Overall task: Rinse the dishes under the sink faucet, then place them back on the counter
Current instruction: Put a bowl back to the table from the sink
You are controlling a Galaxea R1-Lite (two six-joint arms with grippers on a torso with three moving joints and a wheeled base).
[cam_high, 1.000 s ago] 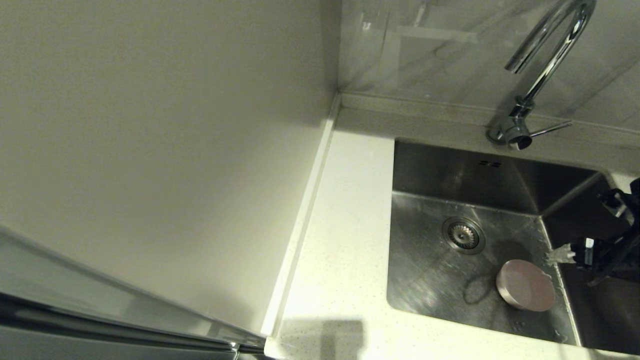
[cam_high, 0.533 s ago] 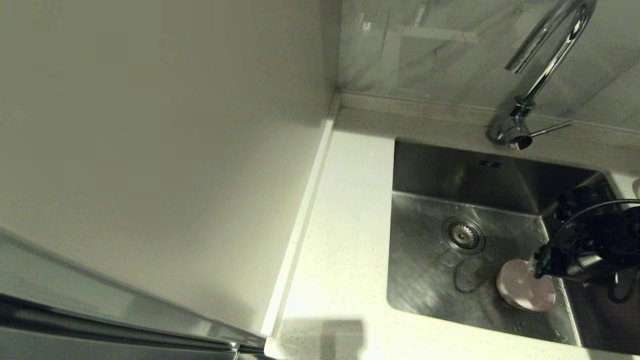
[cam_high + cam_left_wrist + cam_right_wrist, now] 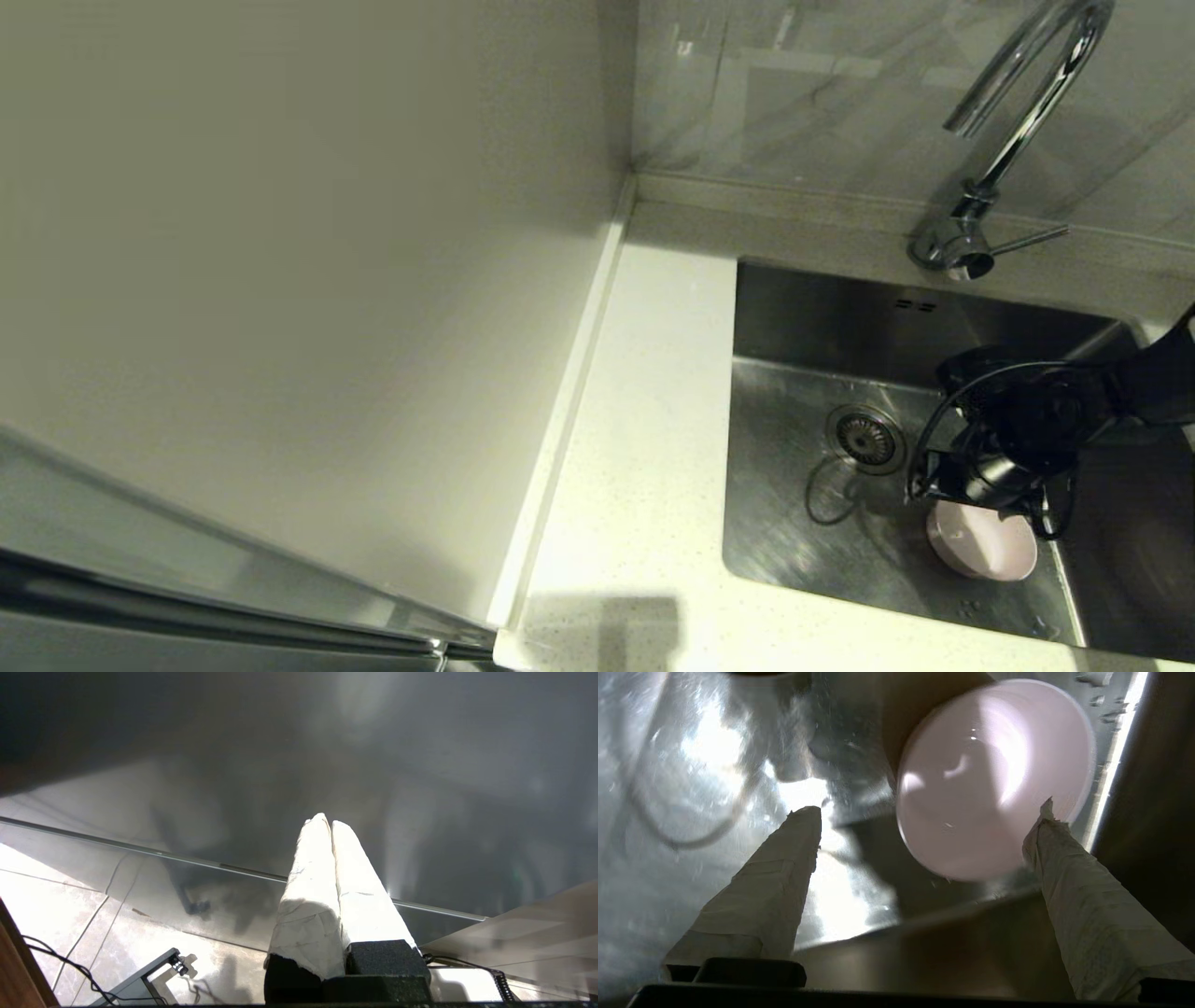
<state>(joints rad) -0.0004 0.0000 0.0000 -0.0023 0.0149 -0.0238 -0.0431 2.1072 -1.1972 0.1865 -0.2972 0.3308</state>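
Observation:
A pale pink bowl (image 3: 988,551) lies on the floor of the sink (image 3: 794,523), in its near right corner. My right gripper (image 3: 971,499) hangs just above the bowl's far side, pointing down. In the right wrist view the gripper (image 3: 924,814) is open, with both taped fingers (image 3: 794,858) spread wide. The bowl (image 3: 994,779) sits just beyond the tips, one tip overlapping its rim, and nothing is gripped. The chrome faucet (image 3: 1018,112) stands behind the sink. My left gripper (image 3: 325,821) is shut and empty, parked low beside a metal cabinet front.
The round drain strainer (image 3: 865,437) lies left of my right gripper. The faucet lever (image 3: 1027,241) points right. Off-white counter (image 3: 644,448) runs left of the sink, bounded by a beige wall panel (image 3: 280,280). The sink's right wall stands close beside the bowl.
My right arm has swung in from the sink's right edge to above the pink bowl, which has stayed in place. The left arm has not moved.

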